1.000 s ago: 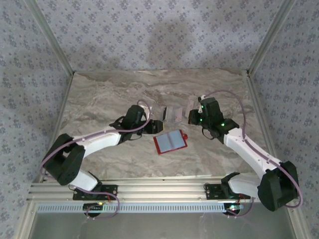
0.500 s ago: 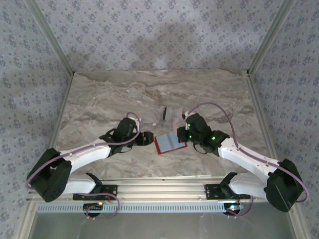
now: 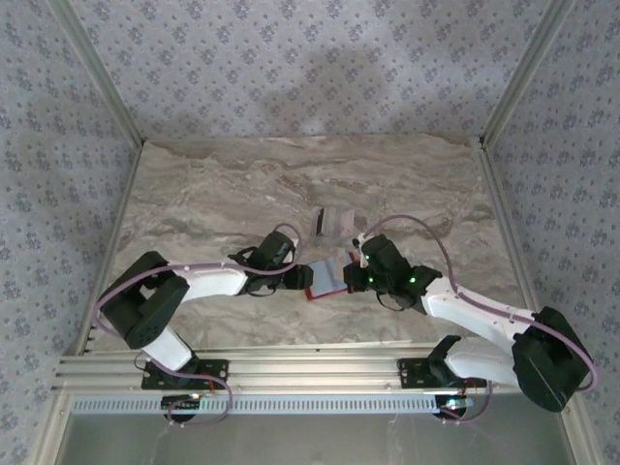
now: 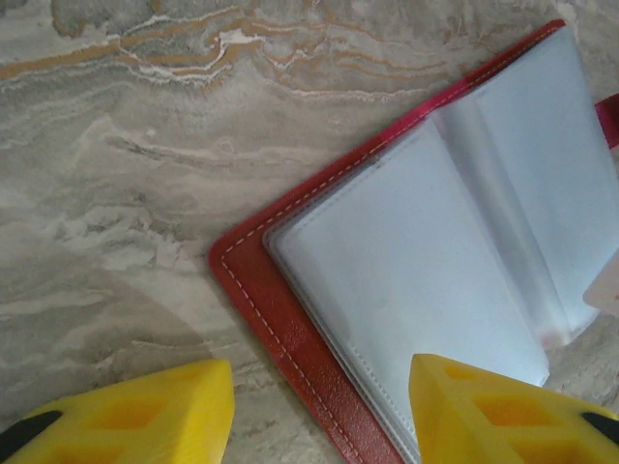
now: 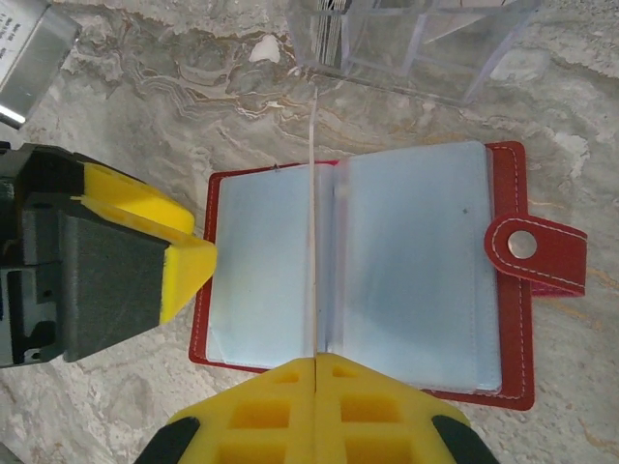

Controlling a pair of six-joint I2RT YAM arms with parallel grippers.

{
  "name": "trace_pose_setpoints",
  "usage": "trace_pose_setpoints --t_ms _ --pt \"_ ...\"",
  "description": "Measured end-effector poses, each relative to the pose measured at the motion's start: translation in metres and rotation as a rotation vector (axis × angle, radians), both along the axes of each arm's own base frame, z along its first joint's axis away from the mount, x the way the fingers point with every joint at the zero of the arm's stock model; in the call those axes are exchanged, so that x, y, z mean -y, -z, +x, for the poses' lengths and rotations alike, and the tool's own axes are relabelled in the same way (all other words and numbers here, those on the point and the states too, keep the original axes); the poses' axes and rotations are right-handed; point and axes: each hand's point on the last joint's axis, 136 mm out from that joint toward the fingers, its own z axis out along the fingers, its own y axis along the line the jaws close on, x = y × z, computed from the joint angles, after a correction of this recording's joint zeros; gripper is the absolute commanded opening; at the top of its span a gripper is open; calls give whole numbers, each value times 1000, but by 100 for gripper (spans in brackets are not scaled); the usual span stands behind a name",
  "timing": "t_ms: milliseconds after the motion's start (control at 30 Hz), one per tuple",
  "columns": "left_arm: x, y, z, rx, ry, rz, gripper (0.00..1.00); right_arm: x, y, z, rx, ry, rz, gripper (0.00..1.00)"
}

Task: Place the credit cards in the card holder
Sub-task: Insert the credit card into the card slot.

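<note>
The right gripper [image 5: 316, 375] is clamped on one card [image 5: 313, 213]; its yellow fingers [image 5: 377, 411] meet with the card pinched between them. In the right wrist view the card appears edge-on as a thin pale line, aligned with the fold of the wallet [image 5: 416, 280]. Whether the card's lower edge touches the pockets cannot be told. The left gripper [image 4: 319, 406] is released: its jaws stand apart, one fingertip [image 4: 145, 411] over the bare table [image 4: 145, 193], the other over the clear page near the wallet's corner [image 4: 406, 261]. From the right wrist view, that gripper's yellow tip [image 5: 179, 261] sits at the wallet's left edge. The wallet lies open and flat, pale blue pockets upward, red border showing all round, its snap tab [image 5: 530, 249] extended to the right. In the top view the wallet [image 3: 327, 279] lies at the near centre of the table [image 3: 213, 194], between the left gripper [image 3: 302, 279] and the right gripper [image 3: 351, 276]. A clear case [image 5: 416, 43] stands on the table just beyond the wallet, apart from it [image 3: 336, 221].
</note>
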Motion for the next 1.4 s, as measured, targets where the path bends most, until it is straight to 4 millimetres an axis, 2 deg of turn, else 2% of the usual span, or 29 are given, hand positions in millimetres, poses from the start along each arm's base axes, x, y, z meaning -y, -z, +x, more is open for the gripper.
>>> trace_pose_setpoints --t_ms 200,333,567,1000,1400 --pt "-2 4 4 22 -5 89 38 -1 3 2 -5 1 8 0" --pt "-2 6 8 33 2 142 34 -2 7 3 -16 -2 9 0" --pt "15 3 29 128 7 208 30 -2 11 5 -30 4 32 0" --pt "3 0 42 230 -19 322 28 21 25 12 -98 95 160 0" --pt "3 2 42 246 -16 327 27 5 13 15 -135 66 341 0"
